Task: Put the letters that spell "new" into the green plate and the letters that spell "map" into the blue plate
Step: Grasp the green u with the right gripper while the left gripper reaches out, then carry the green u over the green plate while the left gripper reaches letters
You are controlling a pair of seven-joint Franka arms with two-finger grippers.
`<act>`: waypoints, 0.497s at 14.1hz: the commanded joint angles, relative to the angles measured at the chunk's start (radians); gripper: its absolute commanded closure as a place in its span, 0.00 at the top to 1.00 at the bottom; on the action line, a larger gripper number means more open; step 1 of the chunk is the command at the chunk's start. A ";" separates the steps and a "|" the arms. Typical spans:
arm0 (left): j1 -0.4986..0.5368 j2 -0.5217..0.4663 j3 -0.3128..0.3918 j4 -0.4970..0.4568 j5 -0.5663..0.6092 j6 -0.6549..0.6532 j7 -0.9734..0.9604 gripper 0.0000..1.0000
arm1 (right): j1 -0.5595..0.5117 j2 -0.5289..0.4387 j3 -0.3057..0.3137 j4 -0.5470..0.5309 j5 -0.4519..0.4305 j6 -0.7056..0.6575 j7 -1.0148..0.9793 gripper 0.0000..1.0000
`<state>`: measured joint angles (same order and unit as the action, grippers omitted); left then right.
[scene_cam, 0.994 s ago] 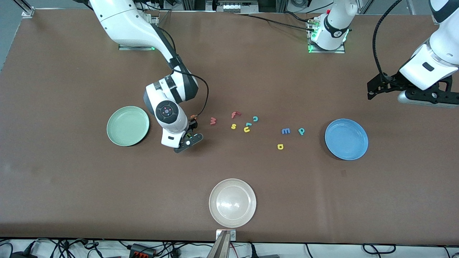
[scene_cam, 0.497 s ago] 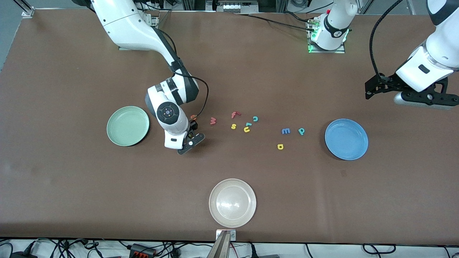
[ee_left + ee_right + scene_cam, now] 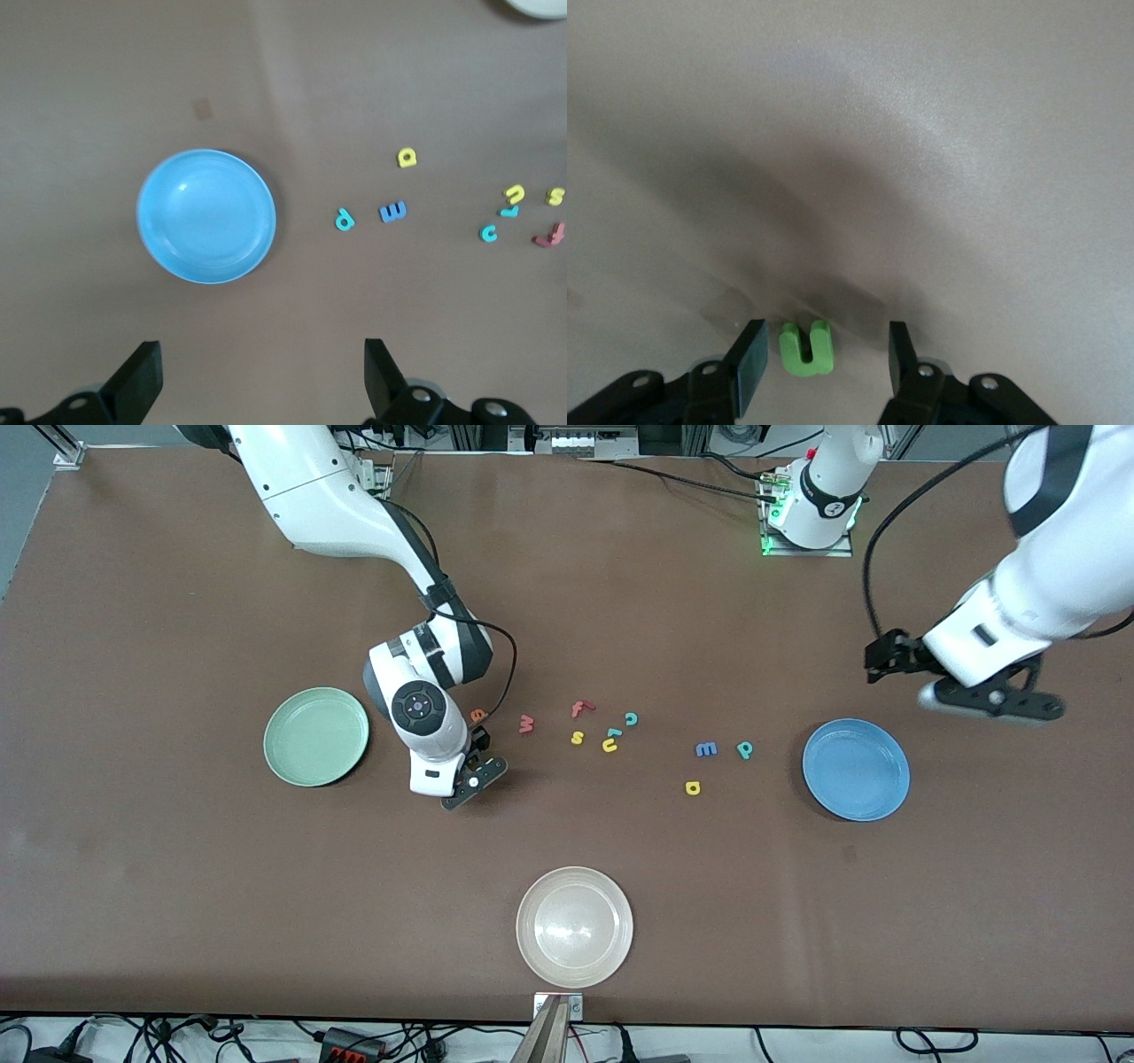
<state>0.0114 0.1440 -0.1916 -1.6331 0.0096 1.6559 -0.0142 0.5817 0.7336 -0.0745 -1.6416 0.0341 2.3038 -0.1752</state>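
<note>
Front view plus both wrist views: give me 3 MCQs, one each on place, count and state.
1. Where is the green "n"?
A. in the green plate
B. on the table, between the right gripper's fingers
C. in the whitish plate

2. How many letters lie in the blue plate?
A. none
B. one
C. three

3. The left gripper, up over the table beside the blue plate, is:
A. open, holding nothing
B. shut on the blue "m"
C. shut on the yellow "a"

Key: 1 B, the right wrist view shows open jaws either side of the letter. 2 A, the plate's floor is bare. 3 A, the left wrist view shows wide-apart fingers with nothing between them.
</note>
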 commanded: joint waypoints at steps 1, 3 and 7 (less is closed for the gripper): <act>-0.005 0.152 -0.019 0.056 0.004 0.001 -0.007 1.00 | 0.010 0.004 -0.002 0.005 -0.008 -0.004 -0.017 0.62; -0.062 0.259 -0.019 0.093 0.010 0.072 -0.007 1.00 | 0.015 0.004 -0.002 0.000 -0.008 -0.004 -0.017 0.60; -0.155 0.405 -0.017 0.084 0.016 0.246 0.137 1.00 | 0.012 0.004 -0.002 -0.003 -0.008 -0.006 -0.017 0.47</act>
<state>-0.1096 0.4738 -0.2104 -1.5968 0.0103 1.8681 0.0102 0.5926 0.7400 -0.0743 -1.6424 0.0341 2.3024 -0.1759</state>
